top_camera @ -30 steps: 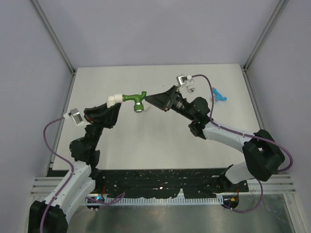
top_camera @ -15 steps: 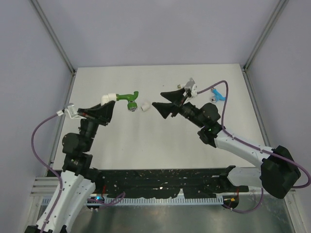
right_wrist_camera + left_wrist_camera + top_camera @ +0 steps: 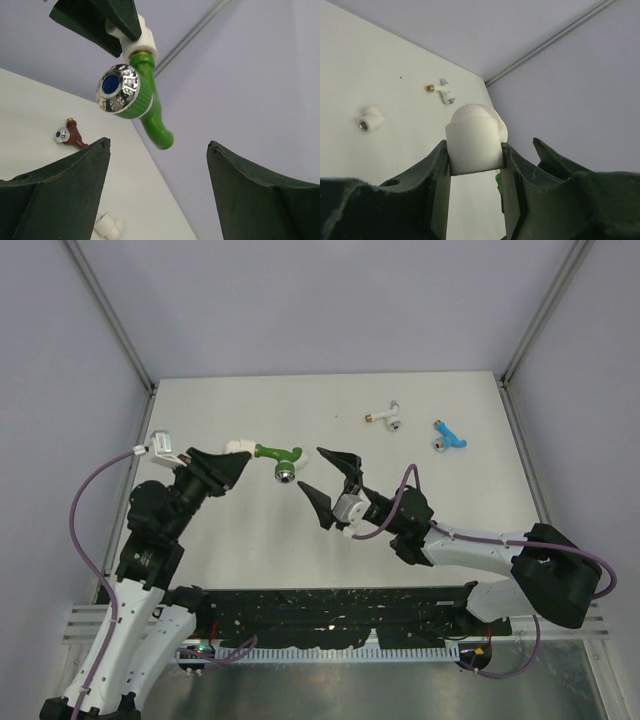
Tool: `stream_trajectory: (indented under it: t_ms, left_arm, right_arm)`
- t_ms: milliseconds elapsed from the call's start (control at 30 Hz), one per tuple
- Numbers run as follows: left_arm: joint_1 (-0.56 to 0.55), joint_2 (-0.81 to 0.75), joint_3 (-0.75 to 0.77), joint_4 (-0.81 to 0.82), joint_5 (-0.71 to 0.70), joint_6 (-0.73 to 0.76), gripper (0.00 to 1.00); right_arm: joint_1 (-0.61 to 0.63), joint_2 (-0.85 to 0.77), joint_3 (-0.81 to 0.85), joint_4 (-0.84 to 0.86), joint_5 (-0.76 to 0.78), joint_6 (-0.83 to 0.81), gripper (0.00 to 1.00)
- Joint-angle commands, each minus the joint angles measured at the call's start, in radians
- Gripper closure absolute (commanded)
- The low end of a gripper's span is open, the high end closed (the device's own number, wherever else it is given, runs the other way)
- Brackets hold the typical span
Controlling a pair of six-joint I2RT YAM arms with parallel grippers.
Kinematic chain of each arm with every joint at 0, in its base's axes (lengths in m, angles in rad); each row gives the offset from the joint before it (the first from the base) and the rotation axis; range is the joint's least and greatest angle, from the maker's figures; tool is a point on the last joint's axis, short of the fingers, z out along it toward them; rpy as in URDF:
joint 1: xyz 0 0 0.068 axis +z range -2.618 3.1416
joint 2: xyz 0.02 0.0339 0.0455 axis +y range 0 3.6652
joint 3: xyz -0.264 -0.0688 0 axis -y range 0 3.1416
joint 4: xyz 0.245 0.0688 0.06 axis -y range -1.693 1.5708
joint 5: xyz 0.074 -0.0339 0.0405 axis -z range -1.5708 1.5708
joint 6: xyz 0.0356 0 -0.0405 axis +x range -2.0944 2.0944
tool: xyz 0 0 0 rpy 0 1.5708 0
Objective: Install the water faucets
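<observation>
My left gripper (image 3: 232,455) is shut on a white pipe fitting (image 3: 240,446) and holds it in the air. The green faucet (image 3: 277,454) sticks out of the fitting to the right, silvery end down. In the left wrist view the fitting (image 3: 472,132) sits clamped between the fingers (image 3: 435,170). My right gripper (image 3: 310,470) is wide open just right of the green faucet and touches nothing. In the right wrist view the green faucet (image 3: 131,95) hangs above the open gripper (image 3: 159,144). A white faucet (image 3: 388,417) and a blue faucet (image 3: 448,436) lie at the back right. A brown faucet (image 3: 70,136) lies on the table.
A loose white pipe fitting (image 3: 370,119) lies on the table, and it also shows in the right wrist view (image 3: 110,227). The white faucet (image 3: 442,91) lies beyond it. Grey walls with metal frame posts (image 3: 110,320) enclose the white table (image 3: 450,500).
My right arm has dropped toward the near side and its open gripper now points up-left at the green faucet. My left gripper has shifted slightly, still holding the fitting, and the faucet has turned.
</observation>
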Motion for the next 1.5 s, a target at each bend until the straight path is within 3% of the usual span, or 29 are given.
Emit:
stream_trajectory:
  t_ms: [0,400,600,800,933,1033,1267,1467]
  left_arm:
    - [0.003,0.012,0.062,-0.006,0.088,-0.072,1.0]
    - [0.005,0.019,0.086,0.002,0.177,-0.12,1.0]
    - [0.005,0.029,0.1,0.005,0.212,-0.121,1.0]
    - [0.005,0.001,0.068,0.058,0.212,-0.058,1.0]
    - [0.005,-0.048,-0.031,0.288,0.227,0.001,1.0]
    - [0.005,-0.083,-0.111,0.48,0.261,0.087,1.0]
    - [0.005,-0.128,-0.312,0.967,0.316,0.169,1.0]
    - [0.003,-0.065,-0.343,1.295,0.397,0.181,1.0]
  right_arm:
    - [0.025,0.038,0.025,0.249,0.032,-0.164,0.18]
    - [0.039,0.126,0.122,0.201,-0.051,-0.15,0.25]
    - [0.039,0.114,0.159,0.11,-0.107,-0.135,0.43]
    - [0.039,0.045,0.188,-0.032,-0.155,0.036,0.66]
    - [0.034,-0.007,0.264,-0.222,-0.166,0.249,0.81]
    - [0.002,-0.015,0.312,-0.264,-0.222,0.519,0.94]
    - [-0.13,0.018,0.331,-0.058,-0.207,1.334,0.95]
    - [-0.182,0.086,0.4,-0.03,-0.271,1.764,0.95]
